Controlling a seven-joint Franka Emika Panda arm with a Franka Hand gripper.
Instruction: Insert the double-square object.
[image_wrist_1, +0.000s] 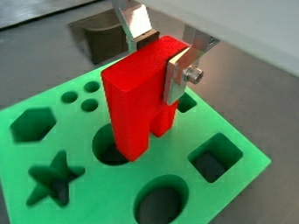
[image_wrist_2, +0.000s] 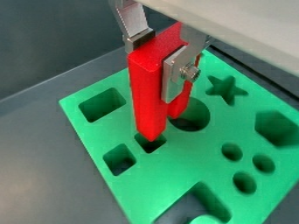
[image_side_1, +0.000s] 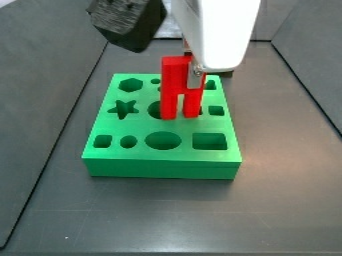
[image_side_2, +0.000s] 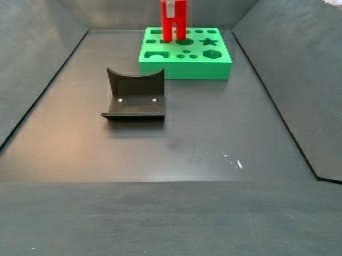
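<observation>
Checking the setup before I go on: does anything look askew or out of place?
Nothing stands out. The gripper holds the red peg upright, its lower end above the green board, which lies flat. The fixture stands apart.

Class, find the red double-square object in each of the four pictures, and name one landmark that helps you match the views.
Wrist view: double-square object centre, held by the gripper.
Wrist view: centre, lower end above the board.
Side view: upper centre.
Side view: top edge, cropped.
Shared landmark: the green board.
</observation>
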